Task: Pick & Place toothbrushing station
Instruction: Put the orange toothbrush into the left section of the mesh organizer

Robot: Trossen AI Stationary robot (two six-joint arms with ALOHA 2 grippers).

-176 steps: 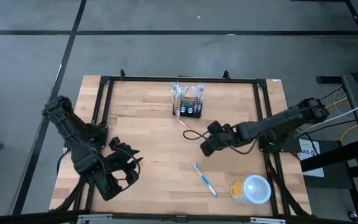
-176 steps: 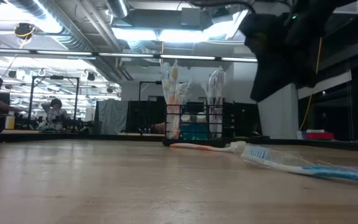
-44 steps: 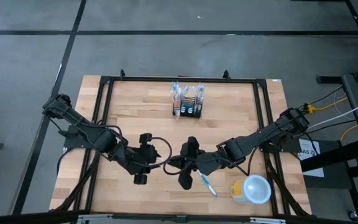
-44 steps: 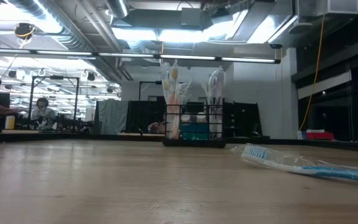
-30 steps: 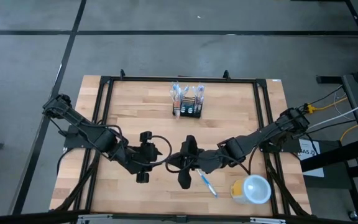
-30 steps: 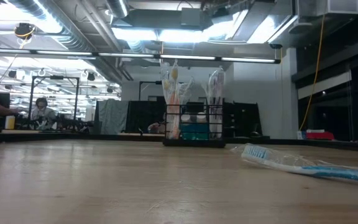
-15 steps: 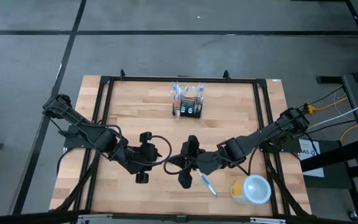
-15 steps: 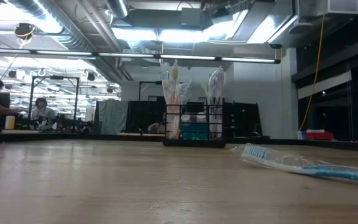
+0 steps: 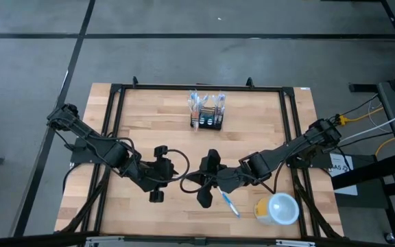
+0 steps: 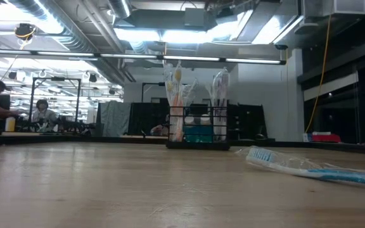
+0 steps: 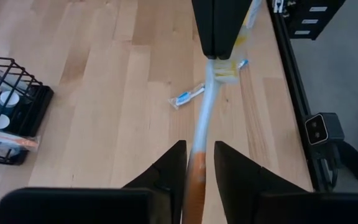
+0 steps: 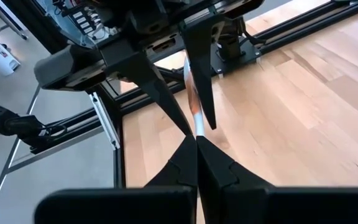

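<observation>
Both grippers meet well apart from the toothbrushing station (image 9: 207,112).

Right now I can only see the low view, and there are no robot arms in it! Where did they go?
Observer: They're above your picture. Both arms reach over the middle of the table, with the left gripper and the right gripper meeting tip to tip.
Operator: Are they holding something?
Observer: Yes. An orange and white toothbrush is up in the air between them, and the right gripper is shut on its pale end.
Operator: And the left one?
Observer: It sits around the orange end of the same toothbrush.
</observation>
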